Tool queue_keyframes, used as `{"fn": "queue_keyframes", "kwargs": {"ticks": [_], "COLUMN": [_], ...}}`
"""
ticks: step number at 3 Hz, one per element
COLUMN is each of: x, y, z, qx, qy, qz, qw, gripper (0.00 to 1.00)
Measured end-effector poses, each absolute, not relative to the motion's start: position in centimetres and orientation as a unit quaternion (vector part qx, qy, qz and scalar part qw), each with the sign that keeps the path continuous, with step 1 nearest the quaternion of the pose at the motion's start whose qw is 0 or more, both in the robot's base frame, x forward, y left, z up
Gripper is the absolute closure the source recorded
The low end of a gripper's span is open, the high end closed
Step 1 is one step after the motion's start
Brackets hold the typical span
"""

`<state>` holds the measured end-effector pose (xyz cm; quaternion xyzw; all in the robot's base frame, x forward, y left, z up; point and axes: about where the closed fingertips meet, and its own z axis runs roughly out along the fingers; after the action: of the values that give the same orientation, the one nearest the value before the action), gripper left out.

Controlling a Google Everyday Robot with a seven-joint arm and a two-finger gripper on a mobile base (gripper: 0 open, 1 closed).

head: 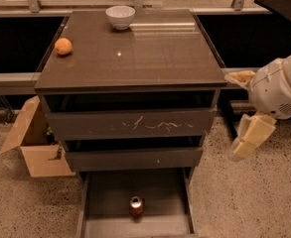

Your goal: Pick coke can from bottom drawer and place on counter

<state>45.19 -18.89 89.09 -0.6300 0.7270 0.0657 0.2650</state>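
Observation:
The coke can [136, 206] stands upright in the open bottom drawer [100, 197], near the middle of its tray towards the front. The counter [150, 53] is the glossy dark top of the cabinet. My gripper [254, 130] hangs in the air to the right of the cabinet, level with the upper drawer fronts. It is well above and to the right of the can, and it holds nothing that I can see.
An orange [63, 46] lies at the counter's left edge and a white bowl [120, 17] stands at its back. An open cardboard box [33, 143] sits on the floor left of the cabinet. The two upper drawers stick out a little.

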Motion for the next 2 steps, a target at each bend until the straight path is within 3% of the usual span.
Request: {"fn": "queue_keyframes", "kwargs": {"ticks": [2], "x": [45.62], "y": [-16.96], "z": [85.03], "qx": [-0.638], "qy": [0.705], "qz": [0.110], "qw": [0.290], "gripper": [0.00]}}
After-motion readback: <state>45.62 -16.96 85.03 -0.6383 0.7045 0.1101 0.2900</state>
